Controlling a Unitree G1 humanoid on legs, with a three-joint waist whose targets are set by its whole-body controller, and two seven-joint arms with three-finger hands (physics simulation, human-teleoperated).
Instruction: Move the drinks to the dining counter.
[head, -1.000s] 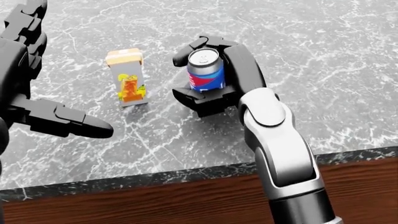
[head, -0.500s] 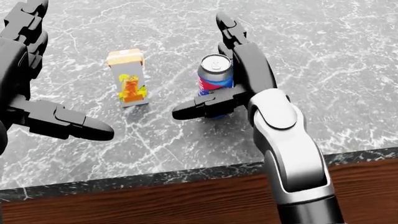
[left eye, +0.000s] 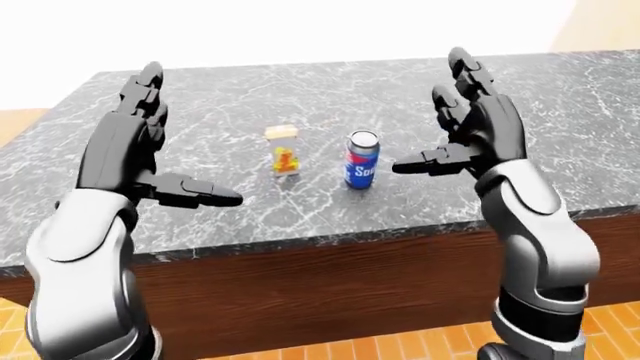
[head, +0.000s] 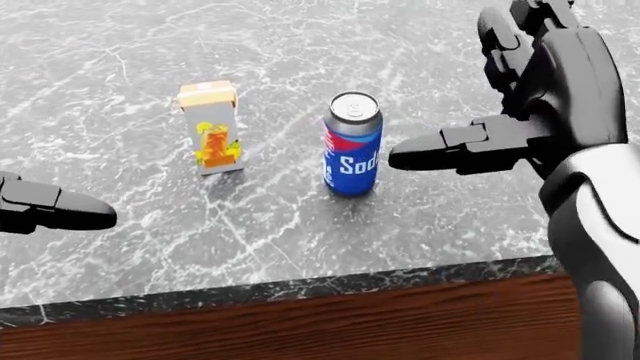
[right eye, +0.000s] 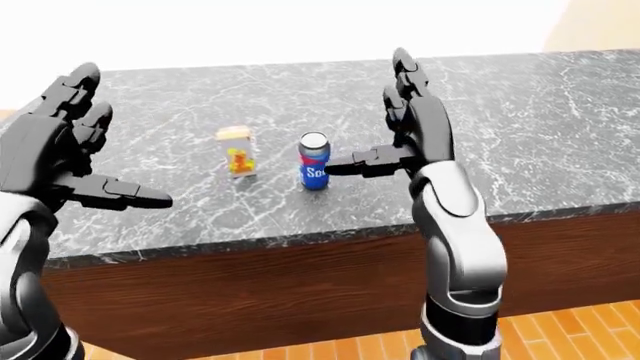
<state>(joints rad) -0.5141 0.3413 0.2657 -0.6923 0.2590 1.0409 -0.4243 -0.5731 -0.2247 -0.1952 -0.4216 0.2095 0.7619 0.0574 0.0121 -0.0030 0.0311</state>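
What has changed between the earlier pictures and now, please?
The right hand let go of the soda can: its fingers opened and it drew away to the can's right in the head view. The can now stands free on the counter. The juice carton stayed upright beside it, and the left hand stayed open.

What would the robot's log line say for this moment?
soda can: upright on counter, free | juice carton: upright | right hand: open | left hand: open

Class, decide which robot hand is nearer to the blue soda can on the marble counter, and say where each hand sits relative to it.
Right. The right robot hand is open just right of the soda can, thumb pointing at it without touching. The left robot hand is open far to the left, beyond the juice carton.
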